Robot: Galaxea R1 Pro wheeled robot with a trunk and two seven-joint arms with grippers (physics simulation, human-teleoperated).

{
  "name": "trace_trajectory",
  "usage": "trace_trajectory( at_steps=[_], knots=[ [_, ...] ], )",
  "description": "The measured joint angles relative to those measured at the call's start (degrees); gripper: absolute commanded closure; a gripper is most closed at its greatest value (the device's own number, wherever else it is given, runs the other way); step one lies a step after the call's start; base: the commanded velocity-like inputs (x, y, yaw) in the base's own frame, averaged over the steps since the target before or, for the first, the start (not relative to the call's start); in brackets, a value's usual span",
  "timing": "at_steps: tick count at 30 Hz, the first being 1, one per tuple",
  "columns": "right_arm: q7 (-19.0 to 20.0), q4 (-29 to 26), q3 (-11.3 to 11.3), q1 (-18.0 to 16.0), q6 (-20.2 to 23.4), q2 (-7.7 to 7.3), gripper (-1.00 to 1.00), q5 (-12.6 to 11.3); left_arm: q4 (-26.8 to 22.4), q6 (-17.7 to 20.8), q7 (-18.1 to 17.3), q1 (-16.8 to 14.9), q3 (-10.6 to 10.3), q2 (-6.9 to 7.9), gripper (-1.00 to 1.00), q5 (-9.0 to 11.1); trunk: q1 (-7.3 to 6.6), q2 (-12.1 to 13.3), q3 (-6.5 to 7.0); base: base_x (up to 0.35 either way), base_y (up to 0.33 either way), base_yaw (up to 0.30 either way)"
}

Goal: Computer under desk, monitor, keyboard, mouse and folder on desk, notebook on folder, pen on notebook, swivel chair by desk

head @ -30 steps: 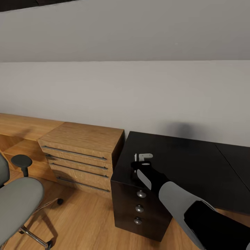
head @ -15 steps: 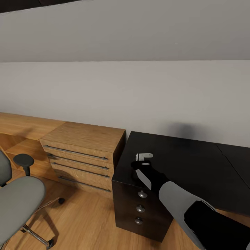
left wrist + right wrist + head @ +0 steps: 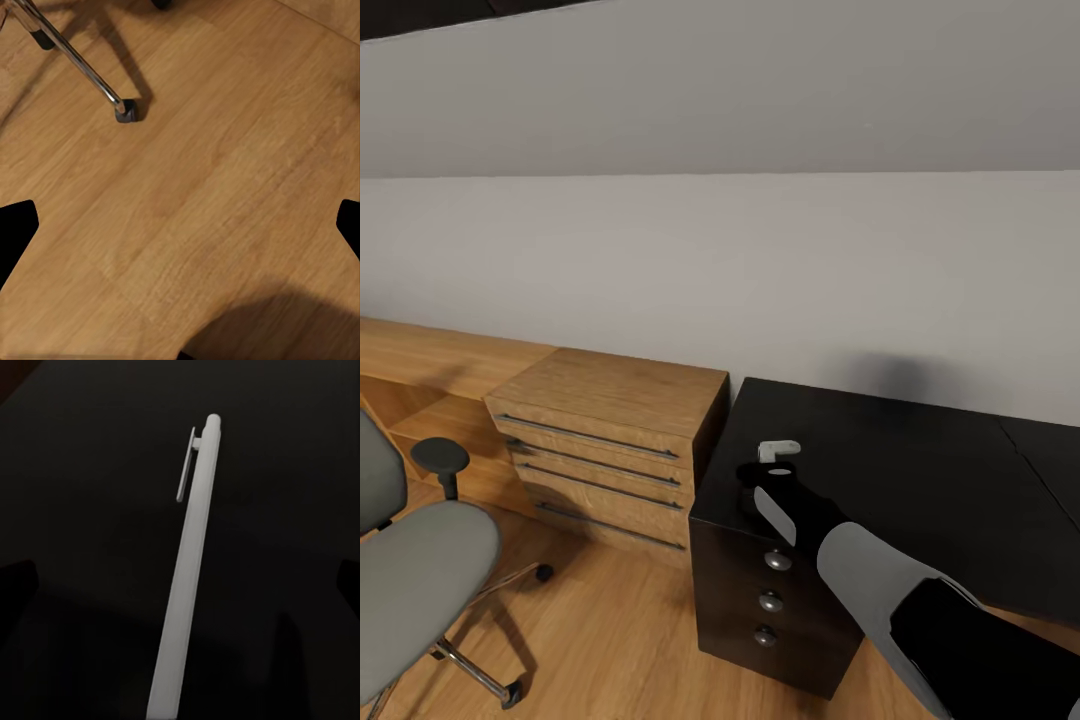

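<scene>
My right gripper hangs just above the left end of the black desk, open over the white pen, which lies on the desk between the fingers. The right wrist view shows the pen running lengthwise over the dark desk top. The swivel chair, with grey seat and black armrest, stands on the floor at the far left. My left gripper is open over the wood floor, near one chrome chair leg and its caster.
A black drawer unit with round knobs sits under the desk's left end. A light wooden drawer chest stands against it, along the grey wall. A low wooden ledge runs behind the chair. Wood floor lies between chair and drawers.
The whole picture has slid slightly right, so the camera has moved. The right arm keeps its place in the view.
</scene>
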Motion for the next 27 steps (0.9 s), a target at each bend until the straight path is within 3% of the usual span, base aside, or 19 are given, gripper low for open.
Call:
trace_trajectory(
  at_steps=[20,27],
  knots=[
    [0.22,0.51,-0.06,0.00,0.39,0.00,-1.00,-0.13,-0.55,0.00,0.17,-0.01,0.10,0.00,-1.00,0.10,0.00,0.00,-0.01,0.054,0.000,0.002],
    [0.26,0.54,-0.12,0.00,0.56,0.00,-1.00,-0.28,-1.72,0.00,0.31,0.01,0.22,0.00,-1.00,0.17,0.66,-1.20,-0.55,0.000,0.000,0.000]
  ],
)
